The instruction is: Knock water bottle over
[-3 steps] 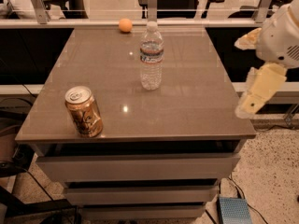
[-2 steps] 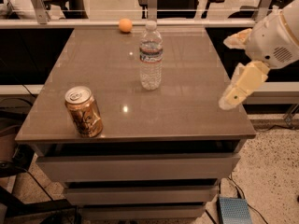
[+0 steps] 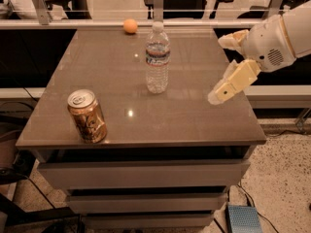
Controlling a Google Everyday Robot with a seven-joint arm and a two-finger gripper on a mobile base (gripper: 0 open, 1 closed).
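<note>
The water bottle (image 3: 158,58) is a slim clear ribbed plastic bottle with a white cap and a label band. It stands upright on the brown table (image 3: 194,120), in the middle toward the back. My gripper (image 3: 217,69) hangs above the table's right side, to the right of the bottle and apart from it. Its cream fingers (image 3: 232,81) are spread apart and hold nothing.
A gold soda can (image 3: 87,116) stands near the table's front left corner. An orange ball (image 3: 129,26) lies at the back edge. Drawers sit under the tabletop. A glass railing and office chairs are behind. A blue box (image 3: 243,219) lies on the floor at the right.
My gripper has moved left from beyond the table's right edge to above its right side, closer to the bottle. The bottle, can and ball have not moved.
</note>
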